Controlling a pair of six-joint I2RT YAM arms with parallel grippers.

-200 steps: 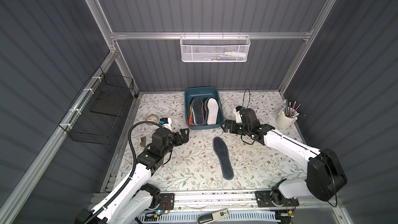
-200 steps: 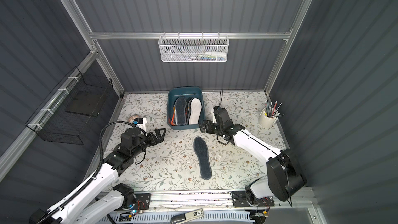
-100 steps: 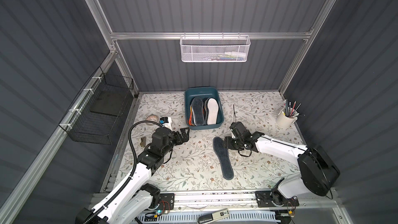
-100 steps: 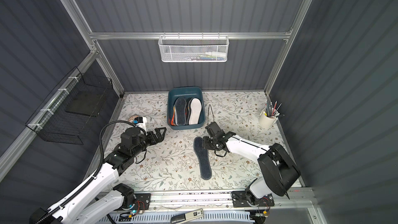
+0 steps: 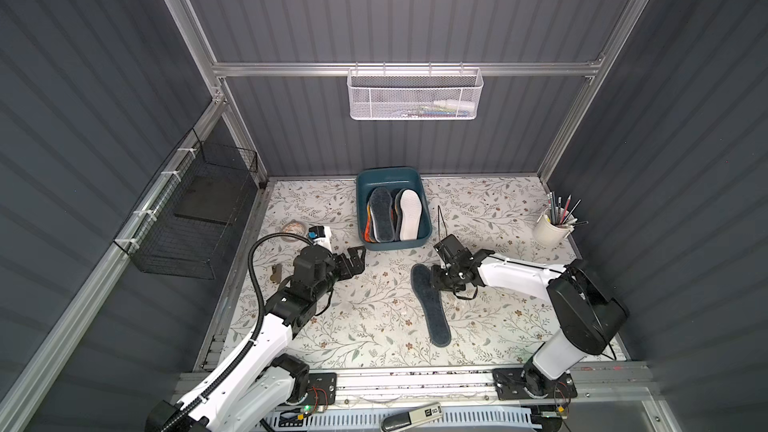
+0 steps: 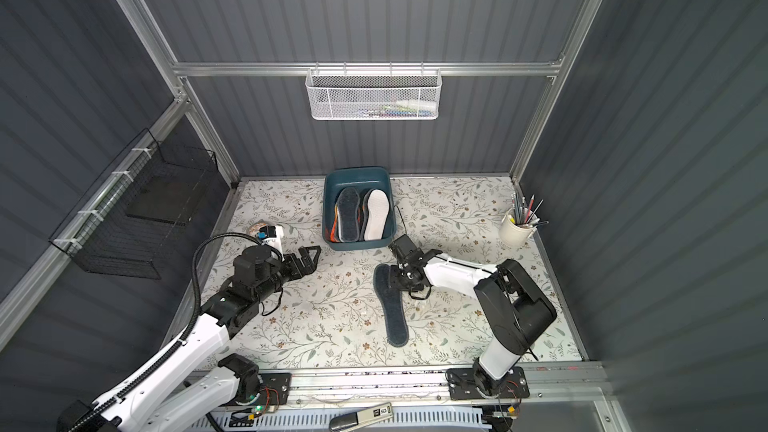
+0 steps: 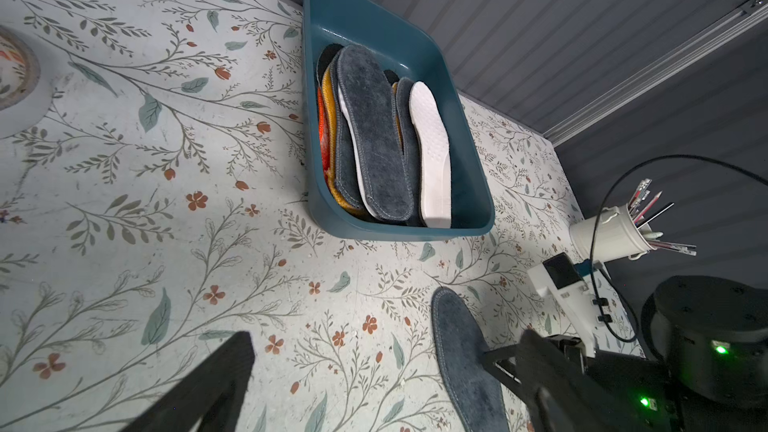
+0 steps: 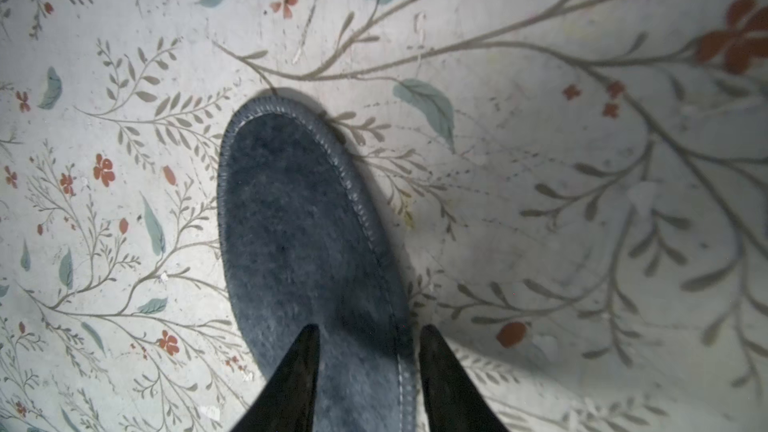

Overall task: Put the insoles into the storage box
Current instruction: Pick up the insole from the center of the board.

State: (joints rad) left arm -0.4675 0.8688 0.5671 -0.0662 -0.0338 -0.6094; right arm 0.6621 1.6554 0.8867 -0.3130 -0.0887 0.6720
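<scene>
Shows, in both top views, a loose insole (image 5: pixel 430 305), fuzzy grey-blue, flat on the floral bench (image 5: pixel 332 326), just in front of the storage box (image 5: pixel 390 245) and clear of it, wider end toward the box. Places the right end effector (image 5: pixel 436 282) low over that wider end. Leaves the gap between its tips unreadable from above.

Settles it only from the right wrist: black fingers (image 8: pixel 299 367) partly apart, one over the felt of the loose insole (image 8: pixel 299 222), the other at its stitched edge, the felt flat between them.

Catches the left end effector (image 5: pixel 355 257) off the box's front corner on the left arm's side, spread wide, holding nothing.

Gives the clearest look into the box from the left wrist: stacked insoles (image 7: pixel 374 135), grey-blue on top, with orange-yellow and red-orange edges beneath, and a white insole (image 7: pixel 432 151) beside them, toward the box's wall. Reduces those colours to a thin sliver from above.

Reserves for the top views the white mesh basket (image 5: pixel 415 95) on the wall behind the box and the black wire basket (image 5: pixel 195 218) on the side wall. Sets the pencil cup (image 5: pixel 550 230) well off to the box's right.
</scene>
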